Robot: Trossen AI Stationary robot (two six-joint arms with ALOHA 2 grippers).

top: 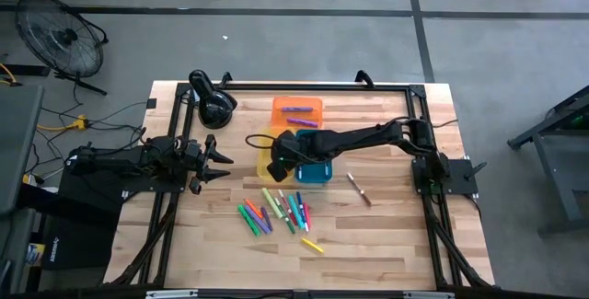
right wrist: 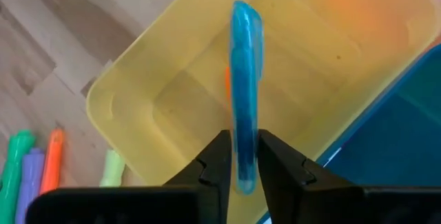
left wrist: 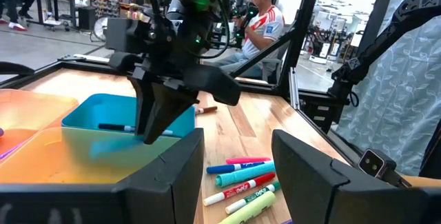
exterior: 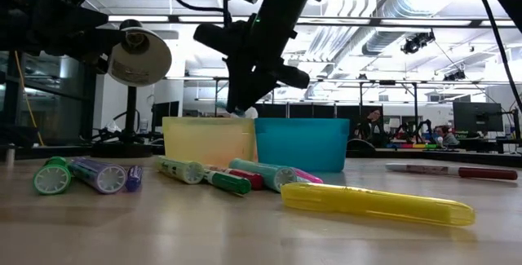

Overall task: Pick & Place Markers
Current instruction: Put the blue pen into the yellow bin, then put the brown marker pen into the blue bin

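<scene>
My right gripper (right wrist: 244,165) hangs over the yellow tray (right wrist: 165,79), shut on a light blue marker (right wrist: 244,79); it also shows in the high view (top: 276,159) and the low view (exterior: 243,102). Something orange (right wrist: 226,86) lies in the yellow tray behind the marker. Several markers (top: 276,212) lie loose on the table in front of the trays. A yellow marker (exterior: 375,202) lies nearest the front edge, and a red-and-white one (top: 358,189) lies apart to the right. My left gripper (top: 221,161) is open and empty, left of the trays. My right gripper pinches the light blue marker near one end (right wrist: 244,156) between its two fingers. The fingers come from above, slanting down. The marker is lifted clear above the yellow tray, and most of its length sticks out beyond the fingertips.
The blue tray (top: 317,172) stands right of the yellow one, with a dark marker (left wrist: 114,127) in it. The orange tray (top: 296,108) behind them holds purple markers. A black lamp (top: 213,104) stands at the far left. People sit beyond the table (left wrist: 262,17).
</scene>
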